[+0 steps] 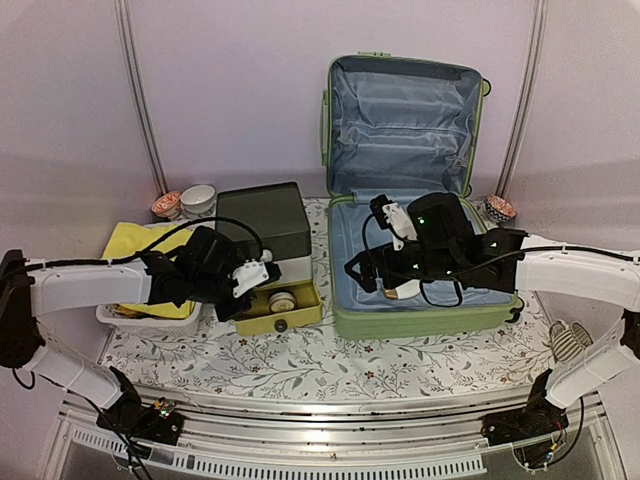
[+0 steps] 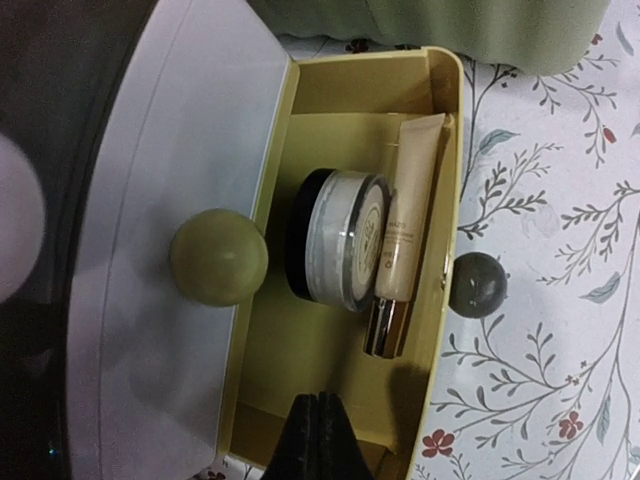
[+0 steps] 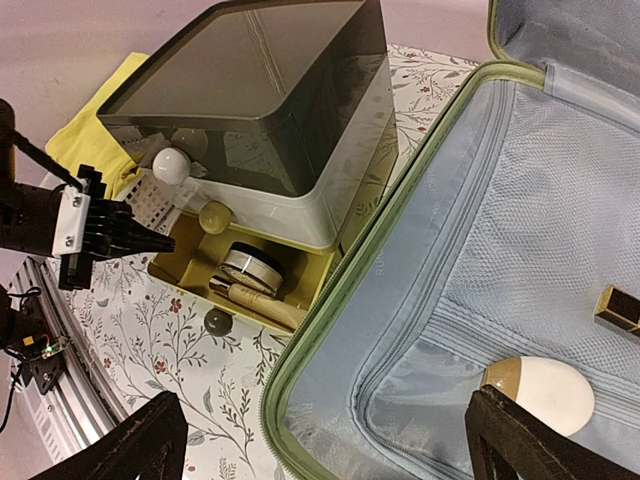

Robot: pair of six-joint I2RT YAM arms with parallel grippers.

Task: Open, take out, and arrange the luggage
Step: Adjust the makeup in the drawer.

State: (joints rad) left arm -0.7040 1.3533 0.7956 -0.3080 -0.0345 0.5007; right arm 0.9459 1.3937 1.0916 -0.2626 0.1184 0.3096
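Observation:
The luggage (image 1: 400, 130), a light-green suitcase with pale blue lining (image 3: 470, 250), lies open on the table with its lid standing against the back wall. My right gripper (image 1: 378, 272) hangs open over the front left of the base, its fingertips (image 3: 140, 445) wide apart and holding nothing. On the lining lie a white egg-shaped item with a tan cap (image 3: 540, 390) and a small dark-gold stick (image 3: 620, 308). My left gripper (image 2: 316, 440) is shut and empty above the near end of the pulled-out yellow drawer (image 2: 330, 350), which holds a round jar (image 2: 340, 235) and a beige tube (image 2: 405, 230).
The dark-lidded white drawer box (image 1: 265, 222) stands just left of the luggage. A white mesh basket (image 1: 110, 316) with a yellow cloth (image 1: 135, 245) sits at far left. Small bowls (image 1: 198, 198) stand behind it and another bowl (image 1: 500, 208) at back right. A dark knob (image 2: 477, 285) fronts the drawer.

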